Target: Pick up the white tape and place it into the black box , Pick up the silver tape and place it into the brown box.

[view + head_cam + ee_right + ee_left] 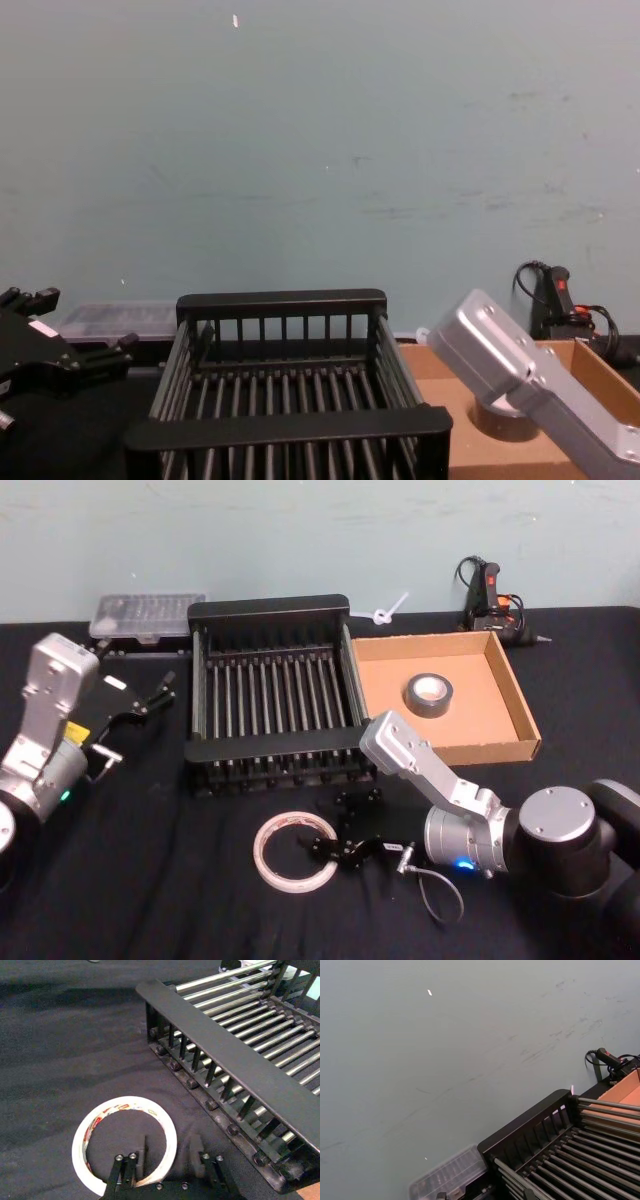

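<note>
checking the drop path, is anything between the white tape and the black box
Nothing lies on the cloth between them. The white tape is flat just in front of the black box, with the right tool at its rim; only the box's near wall must be cleared.

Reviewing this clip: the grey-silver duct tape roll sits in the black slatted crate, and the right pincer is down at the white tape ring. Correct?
Not quite. The grey-silver duct tape roll sits in the shallow brown cardboard tray, not the black slatted crate, as the head view shows. The right pincer is indeed down at the white tape ring.

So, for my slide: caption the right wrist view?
Right gripper open, jaws straddling the white tape's rim beside the black box.
</note>
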`<action>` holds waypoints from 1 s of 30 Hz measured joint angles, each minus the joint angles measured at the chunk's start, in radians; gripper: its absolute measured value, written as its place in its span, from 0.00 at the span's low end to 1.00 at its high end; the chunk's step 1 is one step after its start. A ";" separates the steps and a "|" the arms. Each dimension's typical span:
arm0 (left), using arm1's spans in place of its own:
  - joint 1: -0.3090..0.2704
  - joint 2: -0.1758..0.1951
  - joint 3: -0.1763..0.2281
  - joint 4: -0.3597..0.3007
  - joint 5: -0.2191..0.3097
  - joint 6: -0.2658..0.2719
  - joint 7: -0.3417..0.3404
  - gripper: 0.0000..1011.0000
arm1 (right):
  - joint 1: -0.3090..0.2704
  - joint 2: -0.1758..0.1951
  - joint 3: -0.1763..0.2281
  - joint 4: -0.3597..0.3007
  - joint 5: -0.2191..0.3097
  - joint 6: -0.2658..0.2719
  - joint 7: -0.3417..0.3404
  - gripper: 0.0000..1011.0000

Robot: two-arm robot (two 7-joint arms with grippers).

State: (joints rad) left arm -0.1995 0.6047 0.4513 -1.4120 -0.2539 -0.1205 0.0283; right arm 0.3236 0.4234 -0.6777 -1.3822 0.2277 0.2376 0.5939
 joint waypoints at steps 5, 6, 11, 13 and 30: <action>0.000 0.000 0.000 0.000 0.000 0.000 0.000 0.99 | 0.000 0.000 0.000 0.000 0.000 0.000 0.000 0.43; 0.000 0.000 0.000 0.000 0.000 0.000 0.000 0.99 | 0.000 0.000 0.000 0.000 0.000 0.000 0.000 0.39; 0.000 0.000 0.000 0.000 0.000 0.000 0.000 0.99 | 0.000 0.000 0.000 0.000 0.000 0.000 0.000 0.25; 0.000 0.000 0.000 0.000 0.000 0.000 0.000 0.99 | 0.000 0.000 0.000 0.000 0.000 0.000 0.000 0.17; 0.000 0.000 0.000 0.000 0.000 0.000 0.000 0.99 | 0.000 0.003 0.007 -0.003 0.014 -0.002 0.014 0.10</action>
State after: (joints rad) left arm -0.1995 0.6047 0.4514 -1.4120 -0.2539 -0.1205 0.0283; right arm 0.3233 0.4267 -0.6706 -1.3853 0.2417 0.2357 0.6084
